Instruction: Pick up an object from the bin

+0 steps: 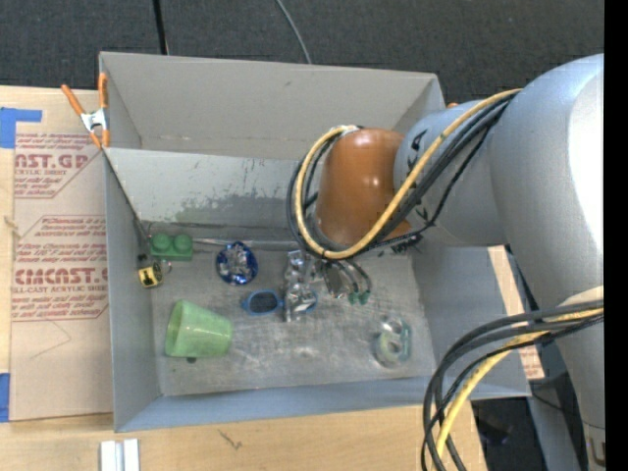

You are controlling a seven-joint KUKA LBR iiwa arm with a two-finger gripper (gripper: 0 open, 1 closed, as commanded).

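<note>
My gripper (299, 287) is down near the floor of the bin (196, 180), hanging under the orange cover (358, 189) on my wrist. That cover and the cables crowd the view, so I cannot tell whether my jaws stand wide or narrow, and I see nothing clearly held between them.

The nearest thing to me is a small dark blue oval piece (260, 303). It lies flat just beside my jaws, on the side away from my arm and a little toward the near wall. Its long axis seems to point roughly back at me, though it is small and I may be misreading it. If this is the piece to take, I judge the move to be a short shift outward along that line, with the jaws closing across its narrow width.

Farther out the same way are a blue-and-white round thing (235, 262) and a green cup (196, 331) on its side. A pale clear ring (391, 342) lies well apart, back on my arm's side.
</note>
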